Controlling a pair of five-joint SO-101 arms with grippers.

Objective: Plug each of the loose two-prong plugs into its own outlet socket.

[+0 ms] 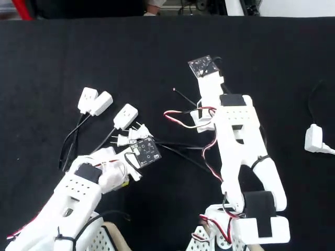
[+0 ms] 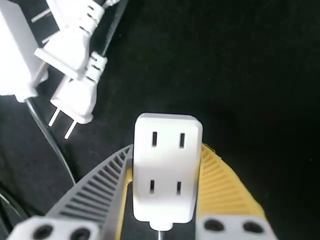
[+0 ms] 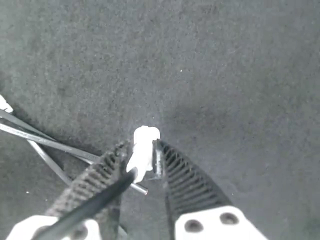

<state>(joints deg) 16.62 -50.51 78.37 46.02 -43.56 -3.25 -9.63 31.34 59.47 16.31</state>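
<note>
My left gripper (image 2: pixel 167 150) is shut on a white outlet block (image 2: pixel 167 172) with two pairs of slots, held by its sides. Just beyond it lie three loose white two-prong plugs (image 2: pixel 75 102) (image 2: pixel 70 47), touching each other. In the high view these plugs (image 1: pixel 123 140) (image 1: pixel 138 130) lie just ahead of the left arm's wrist (image 1: pixel 146 151). My right gripper (image 3: pixel 141 147) is shut on a small white plug (image 3: pixel 144 150) with a black cable, close above the black cloth. In the high view the right gripper (image 1: pixel 201 114) sits mid-table.
Three more white outlet blocks (image 1: pixel 88 99) (image 1: pixel 102 103) (image 1: pixel 125 116) with black cables lie at the left. Another white block (image 1: pixel 314 138) lies at the right edge. Black cables (image 1: pixel 178 151) cross between the arms. The black cloth (image 1: pixel 261 57) covers the table.
</note>
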